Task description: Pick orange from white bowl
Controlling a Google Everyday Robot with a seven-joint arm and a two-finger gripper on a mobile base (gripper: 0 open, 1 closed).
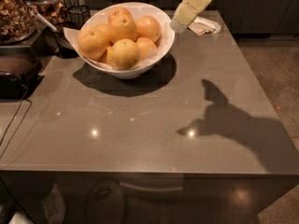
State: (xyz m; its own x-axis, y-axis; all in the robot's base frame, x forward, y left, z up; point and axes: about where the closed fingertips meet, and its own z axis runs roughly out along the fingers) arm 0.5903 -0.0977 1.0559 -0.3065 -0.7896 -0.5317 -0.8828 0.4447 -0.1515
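The white bowl (pixel 164 45) stands at the back left of the grey table, lined with white paper. Several oranges are piled in it. Deep orange ones lie at the back right (pixel 148 28), the middle (pixel 122 27) and the left (pixel 92 42). A paler, yellowish one (pixel 125 53) lies at the front. My gripper (pixel 179 24), on a pale cream arm coming down from the top edge, hangs just outside the bowl's right rim, level with the back right orange. It touches none of the fruit.
A crumpled white napkin (pixel 205 26) lies behind the gripper. A jar of nuts (pixel 14 13), a black wire holder (pixel 77 14) and a dark appliance (pixel 14 73) with a cable crowd the left side. The arm's shadow (pixel 233 125) falls on the table (pixel 140 134).
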